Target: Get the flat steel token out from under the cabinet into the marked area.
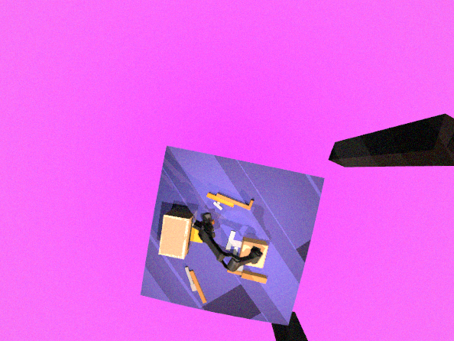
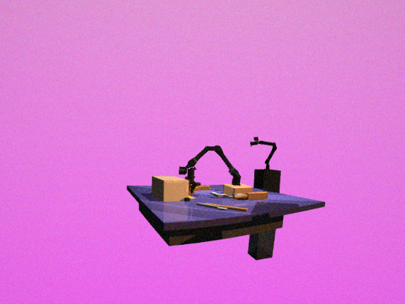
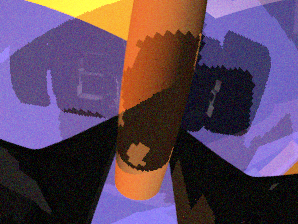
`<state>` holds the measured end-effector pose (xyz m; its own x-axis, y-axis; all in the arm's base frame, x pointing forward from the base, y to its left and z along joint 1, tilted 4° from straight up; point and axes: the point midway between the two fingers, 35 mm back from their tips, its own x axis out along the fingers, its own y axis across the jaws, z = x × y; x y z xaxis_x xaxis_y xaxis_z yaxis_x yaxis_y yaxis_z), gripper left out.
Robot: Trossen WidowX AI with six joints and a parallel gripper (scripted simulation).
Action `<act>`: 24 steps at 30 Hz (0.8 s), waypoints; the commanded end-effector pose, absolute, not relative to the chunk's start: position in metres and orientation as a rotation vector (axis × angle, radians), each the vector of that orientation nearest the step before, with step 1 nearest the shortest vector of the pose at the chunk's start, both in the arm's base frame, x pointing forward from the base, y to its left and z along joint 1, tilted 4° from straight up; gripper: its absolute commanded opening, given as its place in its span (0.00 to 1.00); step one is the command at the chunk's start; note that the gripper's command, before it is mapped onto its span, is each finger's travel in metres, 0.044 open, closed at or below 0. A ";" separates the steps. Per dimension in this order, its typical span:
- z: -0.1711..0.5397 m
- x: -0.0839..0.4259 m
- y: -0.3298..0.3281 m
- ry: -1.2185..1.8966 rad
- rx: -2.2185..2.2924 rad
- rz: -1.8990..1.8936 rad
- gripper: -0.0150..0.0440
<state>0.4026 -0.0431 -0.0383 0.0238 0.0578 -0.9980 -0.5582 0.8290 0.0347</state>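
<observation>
The tan cabinet (image 1: 173, 237) (image 2: 175, 191) stands at the left of the table. The yellow marked area (image 1: 196, 236) (image 3: 97, 12) lies against its front, partly hidden by the arm. My gripper (image 3: 146, 127) (image 2: 192, 191) is low in front of the cabinet, near the marked area. It is shut on an orange round rod (image 3: 165, 25), which runs up through the wrist view past the marked area's edge. The rod's far end is out of that view. The steel token cannot be made out in any view, and the vent slots cannot be made out either.
An orange L-shaped bar (image 1: 233, 200) lies beyond the gripper, near a small white piece (image 1: 218, 206). A white piece (image 1: 232, 241) lies by the arm's base block (image 1: 261, 261). A grey bar (image 1: 189, 279) and an orange bar (image 1: 198, 287) lie together on the other side.
</observation>
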 end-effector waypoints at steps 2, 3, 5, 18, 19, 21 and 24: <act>-0.038 0.404 -0.039 1.478 -0.422 0.498 0.25; -0.039 0.403 -0.038 1.478 -0.422 0.498 0.25; -0.039 0.402 -0.036 1.478 -0.422 0.498 0.25; -0.039 0.394 -0.024 1.478 -0.421 0.499 0.25; -0.039 0.394 -0.023 1.478 -0.421 0.499 0.25; -0.039 0.393 -0.022 1.478 -0.421 0.499 0.25; -0.039 0.391 -0.019 1.478 -0.421 0.499 0.25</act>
<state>0.3946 -0.0262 -0.0382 0.0297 0.0473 -0.9984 -0.5541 0.8321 0.0230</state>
